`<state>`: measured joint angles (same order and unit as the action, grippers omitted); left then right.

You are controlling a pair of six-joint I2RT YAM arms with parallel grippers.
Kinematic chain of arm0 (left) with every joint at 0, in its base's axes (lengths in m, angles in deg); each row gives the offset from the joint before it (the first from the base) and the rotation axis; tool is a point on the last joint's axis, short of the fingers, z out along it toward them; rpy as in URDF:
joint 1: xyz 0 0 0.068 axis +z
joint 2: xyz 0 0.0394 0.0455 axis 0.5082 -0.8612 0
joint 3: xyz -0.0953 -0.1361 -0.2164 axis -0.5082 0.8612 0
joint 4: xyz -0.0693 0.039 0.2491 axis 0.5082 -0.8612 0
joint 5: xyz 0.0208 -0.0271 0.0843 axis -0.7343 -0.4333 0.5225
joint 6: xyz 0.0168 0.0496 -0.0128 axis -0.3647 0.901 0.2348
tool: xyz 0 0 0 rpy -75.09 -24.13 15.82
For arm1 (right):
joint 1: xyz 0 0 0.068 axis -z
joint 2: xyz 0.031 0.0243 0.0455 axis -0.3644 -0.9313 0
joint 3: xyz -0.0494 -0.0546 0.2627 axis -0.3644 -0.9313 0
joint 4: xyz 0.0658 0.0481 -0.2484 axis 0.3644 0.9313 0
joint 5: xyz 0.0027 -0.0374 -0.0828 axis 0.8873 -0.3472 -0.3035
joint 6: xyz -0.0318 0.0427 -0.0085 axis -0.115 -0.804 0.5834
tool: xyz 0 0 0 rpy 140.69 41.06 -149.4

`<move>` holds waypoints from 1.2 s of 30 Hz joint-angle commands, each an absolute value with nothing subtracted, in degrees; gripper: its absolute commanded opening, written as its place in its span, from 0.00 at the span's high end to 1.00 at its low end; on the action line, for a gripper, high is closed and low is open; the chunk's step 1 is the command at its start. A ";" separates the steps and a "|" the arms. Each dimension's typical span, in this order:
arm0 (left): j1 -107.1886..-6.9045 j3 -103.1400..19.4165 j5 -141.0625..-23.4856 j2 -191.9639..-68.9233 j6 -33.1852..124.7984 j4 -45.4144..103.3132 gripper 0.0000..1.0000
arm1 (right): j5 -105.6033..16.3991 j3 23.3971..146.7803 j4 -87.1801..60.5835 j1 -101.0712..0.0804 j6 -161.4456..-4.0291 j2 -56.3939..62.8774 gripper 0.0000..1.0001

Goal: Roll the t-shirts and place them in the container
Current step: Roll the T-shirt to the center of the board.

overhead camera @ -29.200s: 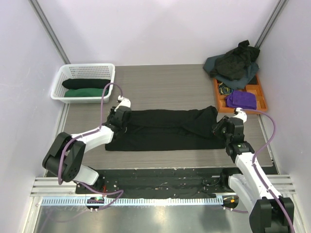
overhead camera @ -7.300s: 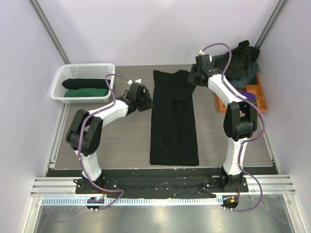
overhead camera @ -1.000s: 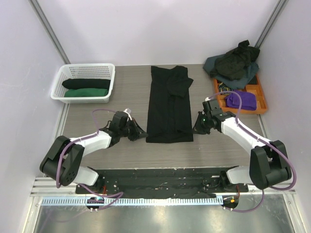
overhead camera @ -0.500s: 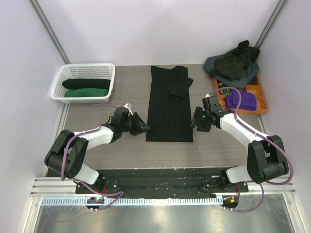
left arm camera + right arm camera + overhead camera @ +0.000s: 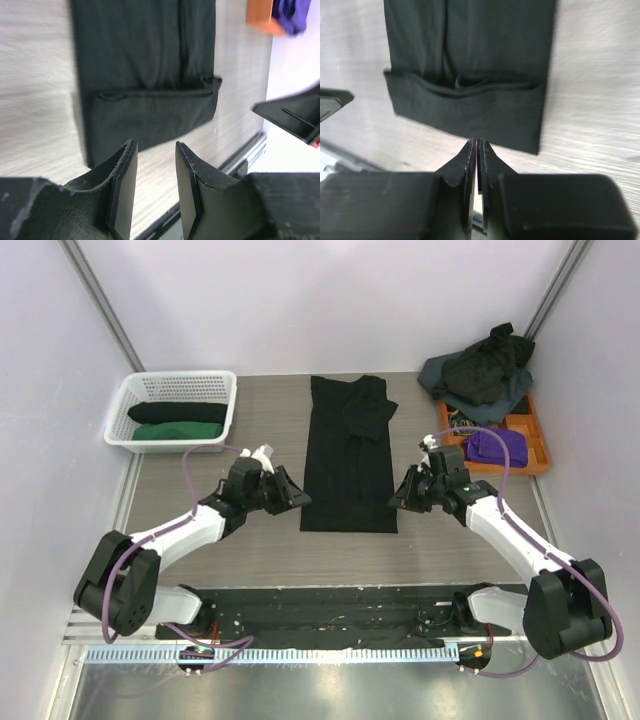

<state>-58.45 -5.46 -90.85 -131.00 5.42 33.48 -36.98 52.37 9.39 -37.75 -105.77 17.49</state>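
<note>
The left pincer (image 5: 153,148) stands partly released: its two fingers (image 5: 124,172) are apart with a clear gap, and nothing lies between them. It grasps nothing. Just ahead of its tips lies the black t-shirt (image 5: 350,455), a long narrow strip on the table (image 5: 250,550), running away from both pincers. The strip's near end (image 5: 155,112) is turned over once into a flat band, and that band's left corner is the part closest to these tips.

The right pincer (image 5: 477,144) is clenched, its fingers pressed flat together. Its tips hover above the table near the edge of the turned-over band, near the right corner. No cloth is pinched there.

The two pincers face each other across the shirt's near end, one on each side.

Beyond the left pincer and to its left is a white basket (image 5: 150,388) holding rolled shirts (image 5: 178,421), one black and one green. Beyond the right pincer and to its right are an orange tray (image 5: 525,427) with a purple cloth (image 5: 497,445), and farther off a pile of shirts (image 5: 482,368).
</note>
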 commanded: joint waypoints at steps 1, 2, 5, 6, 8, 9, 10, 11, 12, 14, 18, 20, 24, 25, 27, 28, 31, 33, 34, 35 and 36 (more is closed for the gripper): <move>-61.04 -7.57 -94.75 -133.51 7.99 35.28 0.60 | -26.41 49.89 -0.43 -39.47 -109.40 15.16 0.89; -61.31 -7.92 -95.28 -134.39 8.08 35.72 0.60 | -23.79 49.54 -3.93 -39.73 -110.11 13.33 0.89; -61.84 -9.50 -96.68 -137.21 7.73 37.30 0.60 | -19.04 47.78 -12.10 -40.35 -113.71 8.76 0.90; -61.75 -9.77 -97.04 -137.91 7.64 37.83 0.60 | -18.06 47.43 -13.53 -40.44 -115.11 7.34 0.90; -61.84 -10.38 -97.22 -139.75 7.64 39.05 0.60 | -16.30 46.46 -20.64 -40.53 -116.70 5.06 0.90; -61.84 -10.56 -97.04 -140.55 7.64 39.50 0.60 | -15.08 46.28 -22.31 -40.62 -117.40 2.70 0.90; -61.84 -10.91 -96.95 -141.34 7.73 39.68 0.60 | -14.54 46.19 -25.12 -40.88 -118.28 1.63 0.90; -61.84 -11.52 -96.95 -142.74 7.82 40.03 0.60 | -14.28 46.37 -25.93 -40.88 -118.37 0.31 0.90; -61.75 -11.88 -96.87 -143.54 8.16 40.20 0.60 | -14.62 46.63 -26.02 -41.05 -118.37 -2.05 0.90; -61.57 -12.32 -95.99 -145.73 8.17 41.08 0.60 | -15.32 47.86 -26.29 -41.06 -117.85 -4.87 0.90; -60.78 -11.53 -93.09 -148.46 8.34 42.84 0.61 | -20.41 50.84 -23.39 -41.06 -116.35 -12.34 0.91; -60.35 -10.92 -90.54 -149.16 8.43 42.93 0.61 | -22.18 51.29 -22.68 -41.06 -115.83 -16.65 0.92; -60.08 -9.08 -88.25 -149.26 8.78 42.75 0.63 | -21.40 49.54 -25.31 -40.97 -115.91 -19.48 0.92; -60.08 -8.81 -87.90 -148.56 8.87 42.75 0.63 | -21.57 49.18 -25.49 -41.06 -115.83 -18.95 0.92; -60.08 -8.19 -87.11 -146.89 9.48 42.23 0.63 | -22.53 48.48 -24.80 -41.06 -114.87 -15.71 0.91; -60.08 -8.01 -86.76 -144.62 9.75 41.79 0.62 | -23.49 48.74 -21.92 -41.06 -113.99 -14.30 0.89; -60.17 -7.84 -86.06 -139.53 11.85 38.37 0.58 | -26.40 49.36 -15.86 -41.06 -111.35 -7.54 0.78; -60.34 -7.14 -84.83 -136.53 13.35 35.56 0.56 | -28.68 49.18 -12.51 -40.97 -110.29 -1.85 0.68; -60.69 -6.79 -84.39 -135.38 13.88 34.68 0.53 | -29.65 49.01 -9.44 -41.06 -109.33 0.28 0.66; -60.87 -5.74 -83.95 -132.93 14.23 33.01 0.52 | -30.70 48.74 -7.76 -41.06 -108.89 2.13 0.65; -61.22 -5.29 -83.68 -132.04 14.84 32.39 0.50 | -32.89 47.87 -6.26 -41.06 -108.62 5.97 0.62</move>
